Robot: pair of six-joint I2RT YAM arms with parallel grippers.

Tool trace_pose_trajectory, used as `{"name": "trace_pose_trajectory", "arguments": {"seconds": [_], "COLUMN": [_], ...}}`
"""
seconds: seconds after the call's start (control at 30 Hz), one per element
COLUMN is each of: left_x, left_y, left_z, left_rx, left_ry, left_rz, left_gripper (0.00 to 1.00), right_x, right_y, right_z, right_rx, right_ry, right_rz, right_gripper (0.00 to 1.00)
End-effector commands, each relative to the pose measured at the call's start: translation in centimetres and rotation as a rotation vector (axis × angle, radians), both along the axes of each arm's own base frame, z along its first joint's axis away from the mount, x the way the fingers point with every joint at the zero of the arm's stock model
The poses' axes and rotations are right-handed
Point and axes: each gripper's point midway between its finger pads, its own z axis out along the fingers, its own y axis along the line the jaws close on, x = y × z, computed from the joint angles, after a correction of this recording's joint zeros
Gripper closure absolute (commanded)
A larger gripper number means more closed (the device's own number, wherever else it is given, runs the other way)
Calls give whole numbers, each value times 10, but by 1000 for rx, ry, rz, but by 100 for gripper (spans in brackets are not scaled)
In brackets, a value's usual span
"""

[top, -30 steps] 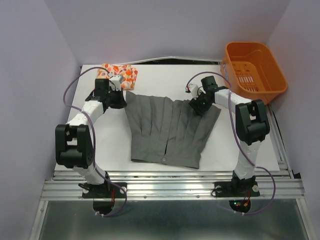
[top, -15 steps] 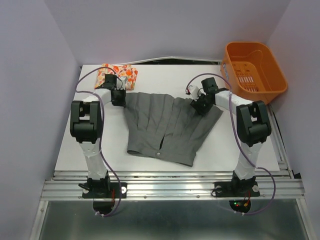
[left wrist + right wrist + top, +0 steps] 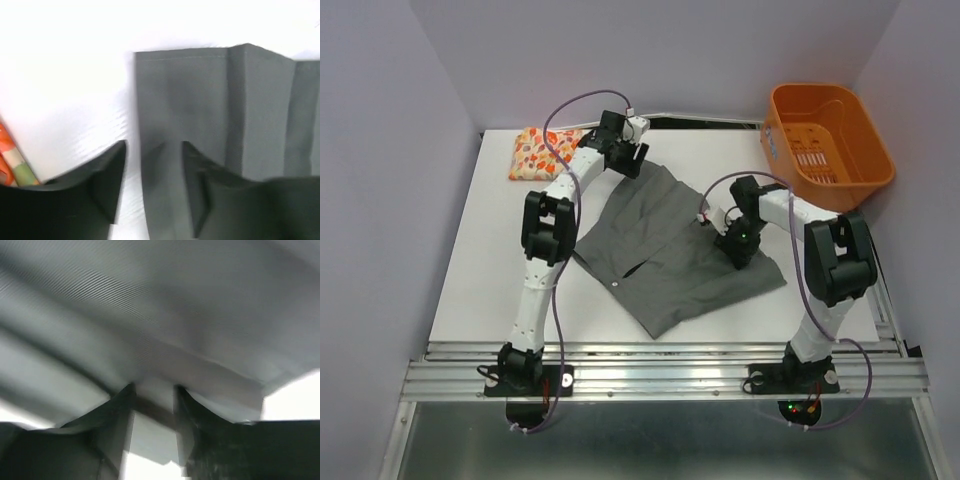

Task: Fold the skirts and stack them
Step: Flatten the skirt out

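The dark grey skirt lies spread flat and turned diagonally on the white table. My left gripper hovers at its far corner. In the left wrist view this gripper is open, and the grey skirt's side edge runs between its fingers. My right gripper presses on the skirt's right part. In the right wrist view it is partly open at a raised fold of the grey skirt. The printed skirt lies folded at the back left, and its edge shows in the left wrist view.
An orange plastic basket stands at the back right corner, partly over the table's edge. Purple-grey walls close in the table on the left, back and right. Cables loop above both arms.
My left gripper has opened, let go of the grey skirt's corner and swung to the back middle. The right gripper has pulled the skirt nearer and to the right, turning it diagonal.
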Motion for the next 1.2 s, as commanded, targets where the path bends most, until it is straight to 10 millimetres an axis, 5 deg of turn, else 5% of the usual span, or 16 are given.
{"name": "trace_pose_trajectory", "arguments": {"seconds": [0.0, 0.07, 0.1, 0.13, 0.17, 0.2, 0.23, 0.27, 0.33, 0.43, 0.53, 0.67, 0.93, 1.13, 1.17], "left_x": [5, -4, -17, -24, -35, -45, -64, -81, -117, -166, -222, -250, -242, -172, -148], "left_y": [19, 40, 55, 62, 68, 74, 81, 83, 77, 70, 58, 46, 40, 39, 40], "left_z": [96, 131, 116, 125, 168, 173, 154, 179, 153, 142, 86, 43, -23, -49, -50], "left_rx": [10, 44, 63, 48, -6, -23, -34, -52, -66, -78, -76, -85, -69, 16, 36], "left_ry": [-153, -247, -211, -222, -302, -303, -254, -303, -227, -164, -25, 84, 263, 267, 248], "left_rz": [25, 74, 93, 102, 117, 117, 102, 71, -15, -157, -278, -306, -273, -234, -211], "left_gripper": [17, 13, 13, 13, 13, 14, 14, 17, 20, 25, 36, 46, 68, 75, 75], "right_x": [-96, -96, -82, -73, -65, -48, -29, -17, 11, 33, 51, 58, 25, -25, -35], "right_y": [22, 34, 38, 41, 45, 48, 52, 52, 55, 62, 67, 65, 47, 52, 59], "right_z": [45, 61, 72, 78, 84, 96, 102, 105, 106, 101, 75, 44, 7, -5, -7], "right_rx": [167, 237, 251, 262, 274, 300, 328, 334, 328, 338, 342, 307, 236, 240, 248], "right_ry": [284, 264, 196, 156, 123, 65, 12, -18, -64, -77, -70, -41, 23, 123, 139], "right_rz": [137, 115, 88, 79, 65, 37, -8, -33, -67, -70, -74, -79, -87, -104, -92], "right_gripper": [46, 38, 36, 35, 35, 35, 35, 35, 36, 40, 45, 51, 59, 62, 62]}}
